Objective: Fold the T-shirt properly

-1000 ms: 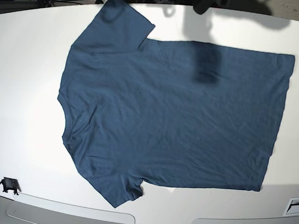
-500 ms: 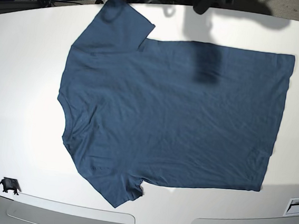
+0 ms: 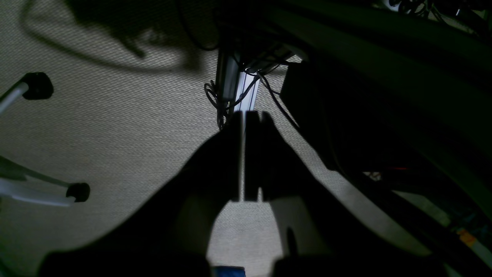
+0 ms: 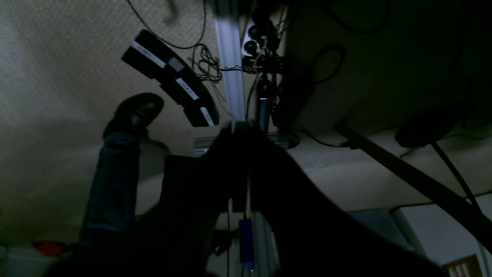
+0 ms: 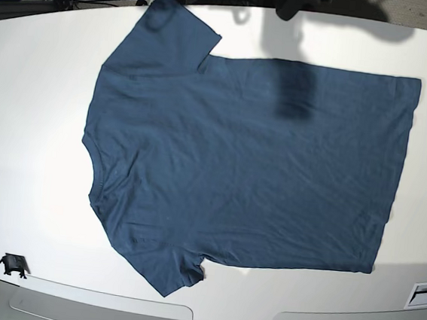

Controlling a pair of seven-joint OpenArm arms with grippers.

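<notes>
The dark navy T-shirt (image 5: 243,163) lies spread flat on the white table (image 5: 38,98) in the base view, collar at the left, hem at the right, one sleeve at the top left and one at the bottom. Neither gripper reaches over the shirt there. Off the table, my left gripper (image 3: 243,127) is shut with its fingers pressed together, over carpeted floor, holding nothing. In its own wrist view my right gripper (image 4: 239,129) is also shut and empty, pointing at floor and cables.
A dark arm part (image 5: 297,2) hangs over the table's far edge and casts a shadow on the shirt. A person's shoe and jeans leg (image 4: 123,154) stand on the floor. A small black clip (image 5: 13,264) sits at the near left edge.
</notes>
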